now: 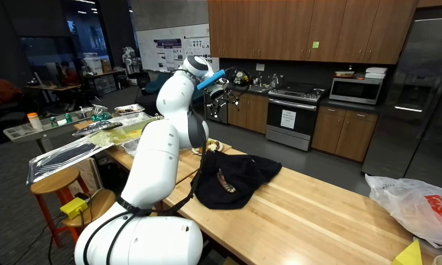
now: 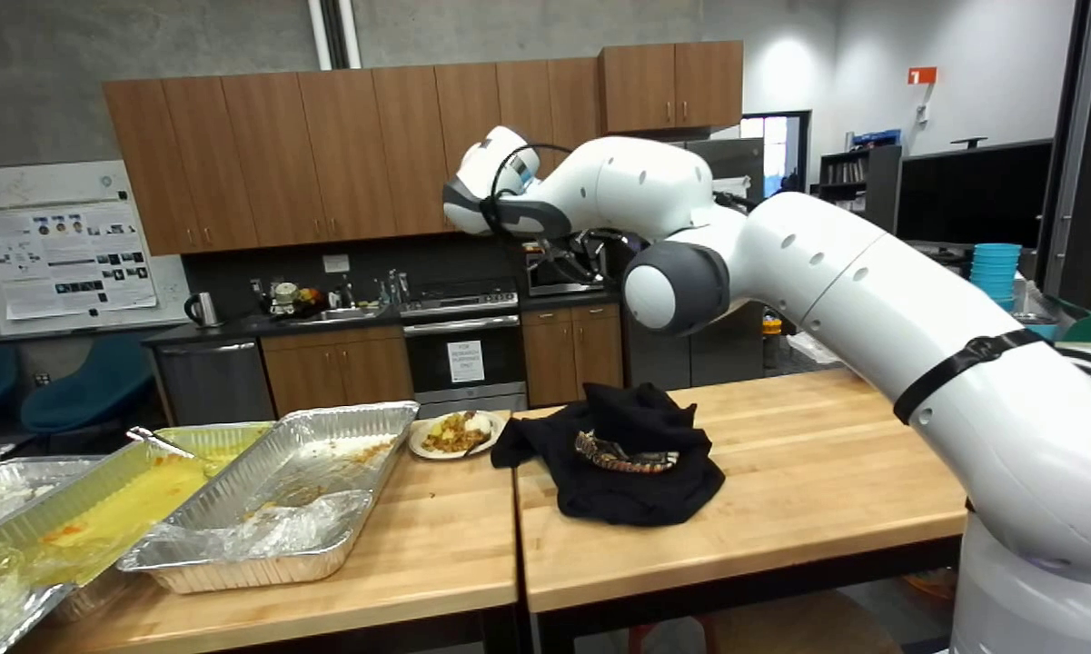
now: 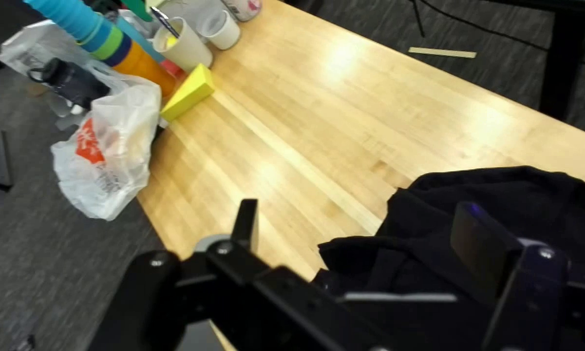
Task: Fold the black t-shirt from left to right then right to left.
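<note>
Spread wide and empty, the end effector [image 3: 358,226] hangs clear of the black t-shirt [image 2: 613,486], bunched on the worktop [image 2: 808,445]; we judge folding partway, the next move needing an edge grasp

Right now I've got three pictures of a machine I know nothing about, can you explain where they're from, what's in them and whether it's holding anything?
The machine is a white, jointed robot arm ending in a black gripper. Two pictures come from cameras standing apart from it, in different places; the third comes from a camera on its wrist, looking past the gripper at the wooden table. There lies a rumpled black t-shirt, its print partly lost in the folds. A plate of food sits beside it, and a white plastic bag is at the table's edge. Nothing appears held: the gripper is open, up in the air above the table.
</note>
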`<state>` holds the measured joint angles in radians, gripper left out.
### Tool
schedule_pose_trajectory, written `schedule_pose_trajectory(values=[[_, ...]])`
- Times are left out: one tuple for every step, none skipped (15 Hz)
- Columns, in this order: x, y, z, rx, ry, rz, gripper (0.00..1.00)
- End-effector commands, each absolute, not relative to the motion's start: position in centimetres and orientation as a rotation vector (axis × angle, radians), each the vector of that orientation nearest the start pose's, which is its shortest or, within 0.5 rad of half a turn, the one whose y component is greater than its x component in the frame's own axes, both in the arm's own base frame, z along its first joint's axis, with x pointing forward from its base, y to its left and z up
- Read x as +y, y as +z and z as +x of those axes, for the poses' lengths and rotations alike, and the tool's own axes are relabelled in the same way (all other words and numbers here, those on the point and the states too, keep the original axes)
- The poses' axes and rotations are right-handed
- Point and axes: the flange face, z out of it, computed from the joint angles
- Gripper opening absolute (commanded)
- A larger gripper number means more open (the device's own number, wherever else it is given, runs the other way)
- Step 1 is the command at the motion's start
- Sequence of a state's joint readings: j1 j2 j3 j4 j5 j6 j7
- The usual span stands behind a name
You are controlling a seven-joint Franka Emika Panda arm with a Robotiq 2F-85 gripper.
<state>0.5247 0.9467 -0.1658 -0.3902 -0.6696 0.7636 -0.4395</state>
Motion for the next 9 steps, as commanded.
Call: schedule_pose_trajectory(values=[[23.2,53.2,64.2,0.551,-0.573,2.116,1.00],[23.5,53.3,64.3,0.520,-0.535,2.111,1.00],[23.4,53.2,64.3,0.475,-0.506,2.144,1.00],[23.0,53.0,64.1,0.478,-0.537,2.178,1.00],[22.6,52.7,63.9,0.447,-0.557,2.212,1.00],[21.7,52.3,63.9,0.440,-0.602,2.243,1.00],[20.9,51.9,64.0,0.514,-0.670,2.277,1.00],[20.3,51.6,64.2,0.584,-0.710,2.290,1.00],[20.2,51.2,64.9,0.660,-0.695,2.303,1.00]])
